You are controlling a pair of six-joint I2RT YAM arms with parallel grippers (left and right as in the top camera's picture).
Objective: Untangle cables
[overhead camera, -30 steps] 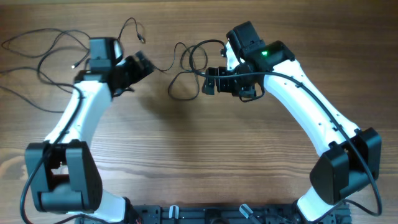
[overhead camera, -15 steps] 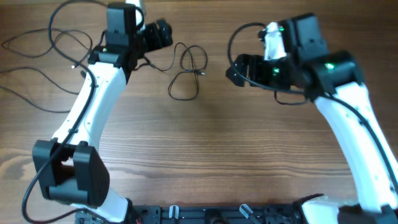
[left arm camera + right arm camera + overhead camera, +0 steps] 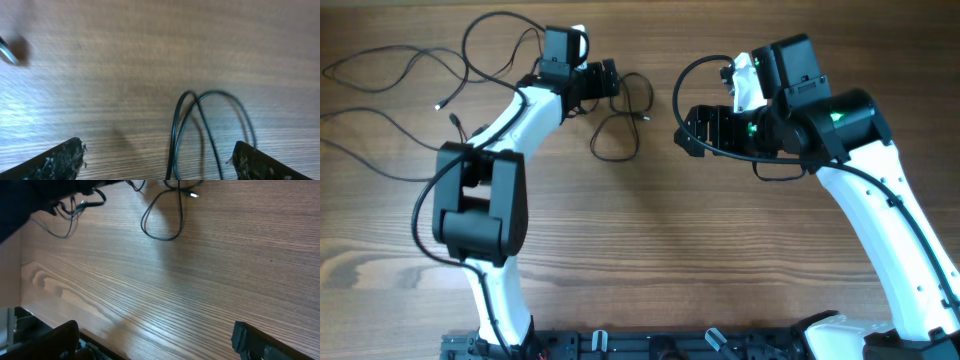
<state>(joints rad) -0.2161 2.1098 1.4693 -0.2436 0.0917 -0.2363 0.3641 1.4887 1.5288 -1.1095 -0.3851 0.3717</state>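
Cables (image 3: 216, 91) loop between left gripper's (image 3: 157, 155) spread jaws in wrist view; right gripper (image 3: 152, 335) gapes.

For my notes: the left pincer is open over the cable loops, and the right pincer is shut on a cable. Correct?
No: the right wrist view shows the right pincer open and empty. The left pincer is open over cable loops.

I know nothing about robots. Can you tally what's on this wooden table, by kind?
Robot arms: 2 (left arm, right arm)
Patches of thin dark cable: 2 (looped bunch mid-table, loose spread at far left; single strands too tangled to count)
Total: 4
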